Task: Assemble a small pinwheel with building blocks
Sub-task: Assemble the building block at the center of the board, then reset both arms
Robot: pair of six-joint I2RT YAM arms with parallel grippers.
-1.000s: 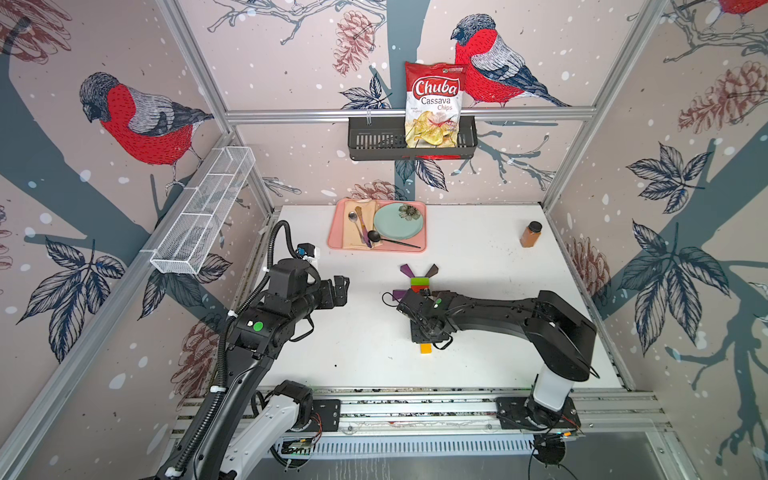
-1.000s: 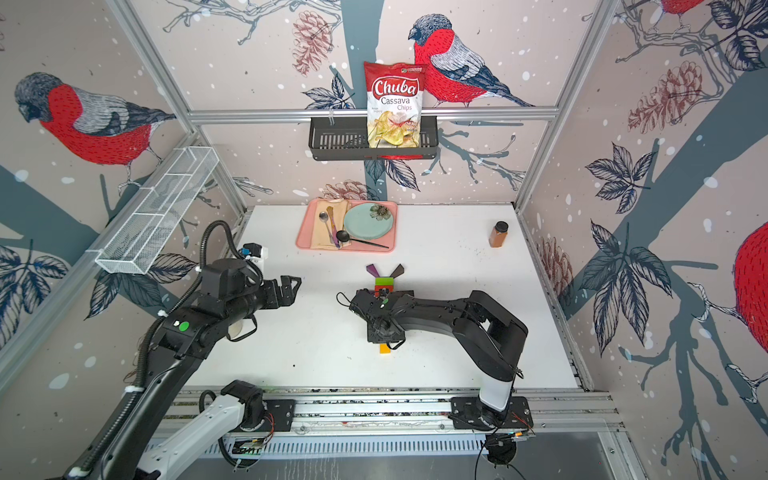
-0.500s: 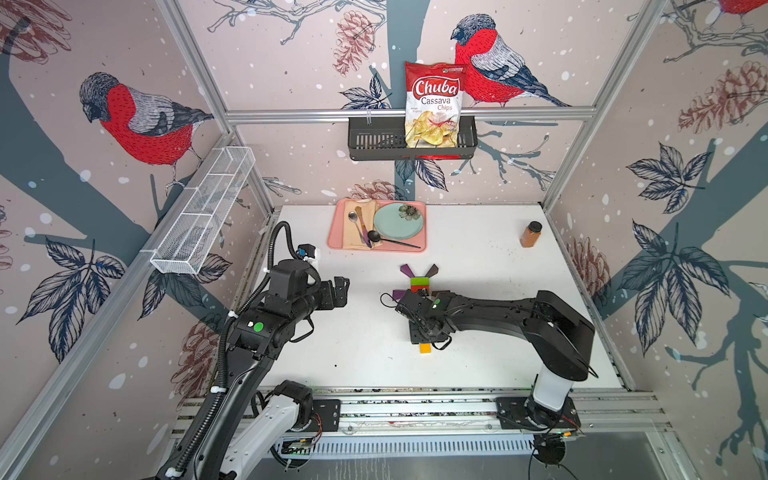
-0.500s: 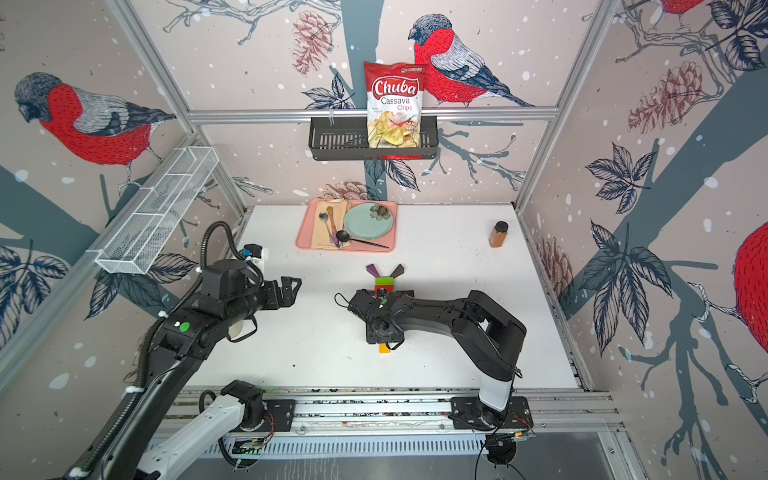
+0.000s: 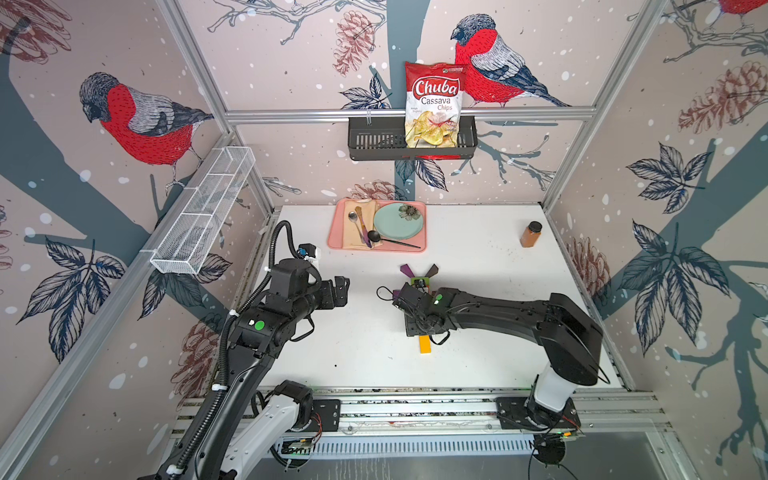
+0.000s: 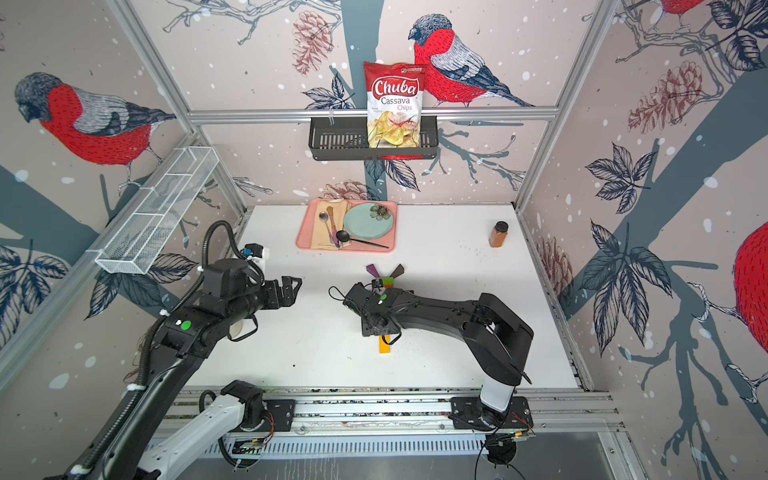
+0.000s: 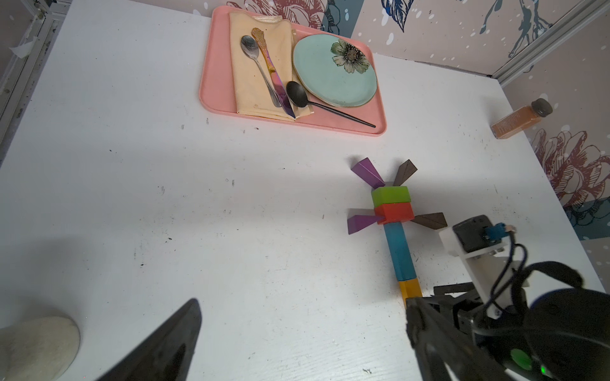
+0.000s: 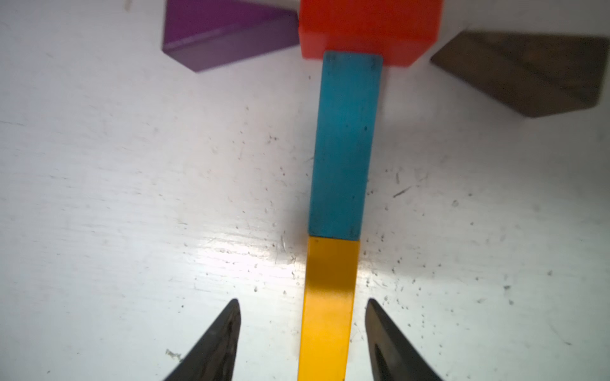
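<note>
My right end effector point(image 8: 302, 305) hangs low over the far part of the long yellow wooden bar point(image 8: 330, 297). Its fingers are spread to either side of the bar, with bare white worktop point(image 8: 132, 198) showing in both gaps, so I grip nothing.

The yellow bar lies flat and butts end to end against the blue wooden bar point(image 8: 345, 145); together they make the stem. The blue bar's far end meets the short red wooden brick point(image 8: 369, 26). A purple wooden wedge point(image 8: 227, 33) points in at the red brick from one side and a dark brown wooden wedge point(image 8: 528, 72) from the other. Whether the brown one quite touches is hard to say, as that edge of the view is blurred.

Beyond the red brick sits the short green wooden brick point(image 7: 391, 195), and a second purple wedge point(image 7: 366, 171) and a second brown wedge point(image 7: 405, 171) fan out from its far corners. All eight pieces are laid, so I judge the pinwheel point(image 7: 394, 211) complete near the middle of the worktop; what remains is to draw clear without nudging the stem.

My right arm reaches in low from the near right corner, wrist turned downward. My left end effector point(image 6: 293, 286) hovers with its jaws wide over the left side, empty, well apart from the figure.
</note>
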